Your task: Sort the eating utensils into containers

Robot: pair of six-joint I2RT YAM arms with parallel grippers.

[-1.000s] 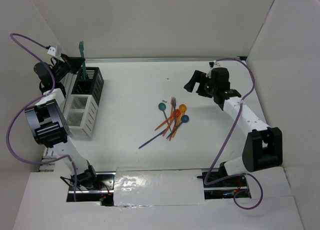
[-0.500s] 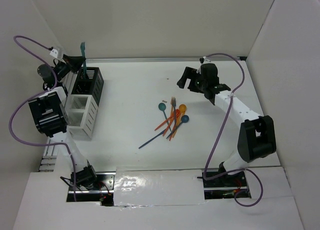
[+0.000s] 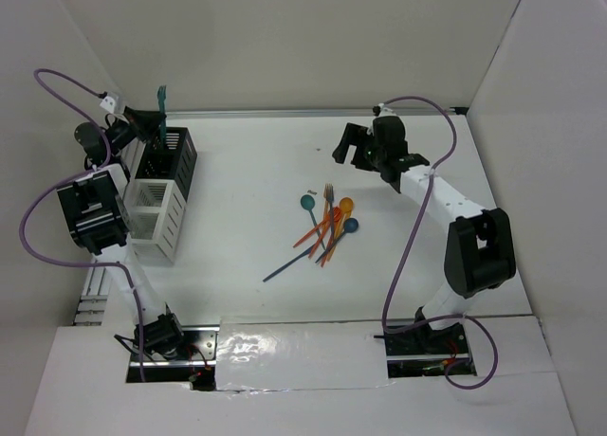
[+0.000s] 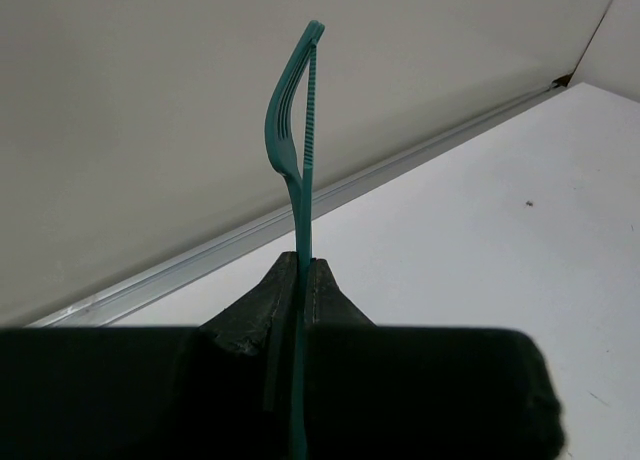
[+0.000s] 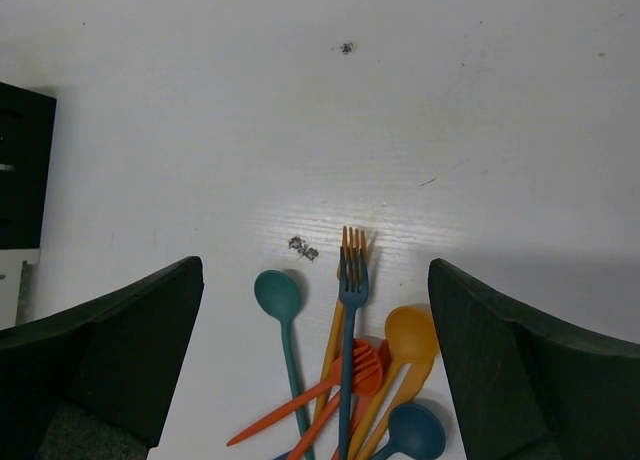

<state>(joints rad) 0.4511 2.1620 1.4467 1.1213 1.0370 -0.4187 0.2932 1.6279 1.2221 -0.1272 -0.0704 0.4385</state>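
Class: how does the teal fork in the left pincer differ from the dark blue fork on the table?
The teal fork stands roughly upright, tines up; the dark blue fork lies flat on the table. The left pincer clamps the teal fork; the dark blue fork lies loose among other utensils. Both are slim forks.
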